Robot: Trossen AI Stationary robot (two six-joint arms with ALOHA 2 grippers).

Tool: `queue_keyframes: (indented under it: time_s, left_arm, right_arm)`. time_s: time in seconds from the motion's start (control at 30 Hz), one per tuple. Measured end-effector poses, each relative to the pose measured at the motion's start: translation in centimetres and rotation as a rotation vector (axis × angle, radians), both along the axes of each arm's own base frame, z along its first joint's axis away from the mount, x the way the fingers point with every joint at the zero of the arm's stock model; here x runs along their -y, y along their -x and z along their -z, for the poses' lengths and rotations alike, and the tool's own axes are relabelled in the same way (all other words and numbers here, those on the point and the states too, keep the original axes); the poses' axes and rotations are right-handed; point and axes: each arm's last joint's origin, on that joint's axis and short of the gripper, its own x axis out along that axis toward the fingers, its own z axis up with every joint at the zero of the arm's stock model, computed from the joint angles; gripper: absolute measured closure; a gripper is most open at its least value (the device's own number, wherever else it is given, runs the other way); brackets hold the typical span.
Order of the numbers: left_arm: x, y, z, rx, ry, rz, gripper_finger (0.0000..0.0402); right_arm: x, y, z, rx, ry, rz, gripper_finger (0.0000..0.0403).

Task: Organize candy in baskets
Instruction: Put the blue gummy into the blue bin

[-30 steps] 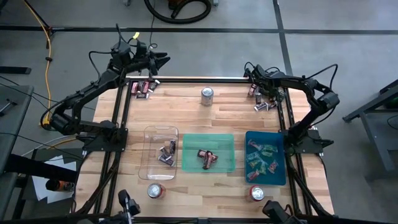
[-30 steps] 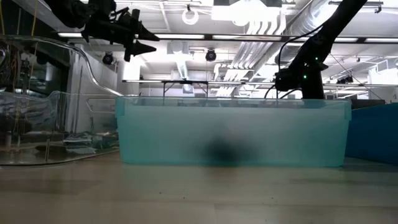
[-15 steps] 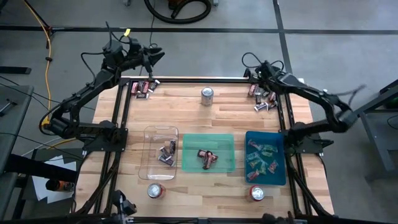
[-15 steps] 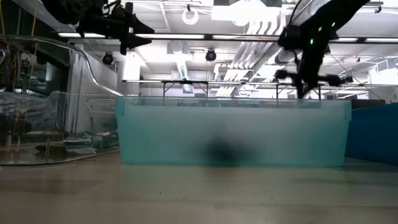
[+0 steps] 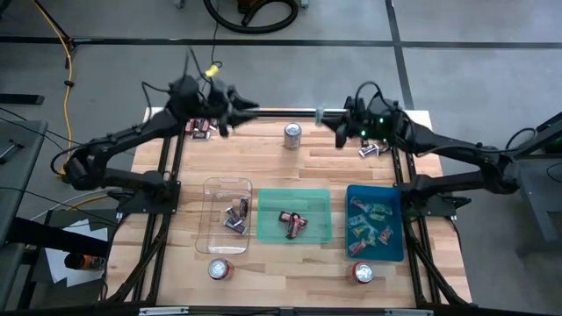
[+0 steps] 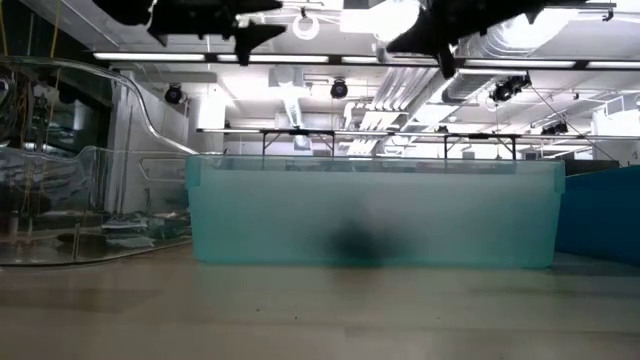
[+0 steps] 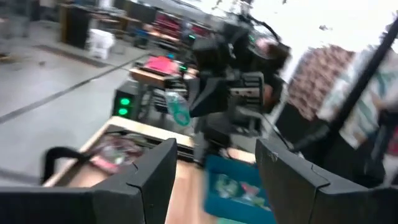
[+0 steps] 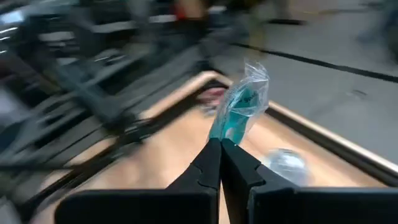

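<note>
Both arms reach inward over the table's far edge, raised. Right gripper (image 8: 221,146) pinched tight on a green candy (image 8: 241,109), which sticks out past its tips. Left gripper (image 7: 214,165) fingers spread, nothing between them, pointing toward the right gripper, can (image 5: 292,133) between.

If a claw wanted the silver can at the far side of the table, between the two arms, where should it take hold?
The silver can stands upright with bare table around it, so a claw could probably come straight down and close across its round sides just under the top rim. Both claws are raised nearby; the right claw already pinches a wrapped candy.
</note>
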Motion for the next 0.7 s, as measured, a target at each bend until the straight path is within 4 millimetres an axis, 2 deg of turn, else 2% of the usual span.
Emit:
queue_keyframes:
  time_s: [0.17,0.4,0.53,0.7]
  left_arm:
    - [5.6,-3.1,0.0,0.005,-0.117,0.043,0.0193]
    - [11.6,-4.7,0.0,0.003,-0.08,0.019,0.017]
    - [13.8,-5.2,0.3,0.001,-0.069,-0.022,0.0159]
    - [15.0,-6.5,0.7,0.044,-0.06,-0.026,0.015]
  right_arm:
    - [-4.1,-1.4,-0.3,0.011,0.087,-0.2,0.0403]
    - [-8.9,-2.1,-1.1,0.083,0.243,-0.42,0.0403]
    - [-10.5,-2.3,-1.6,0.151,0.311,-0.457,0.0403]
    - [-11.2,-3.3,-1.5,0.194,0.357,-0.476,0.0403]
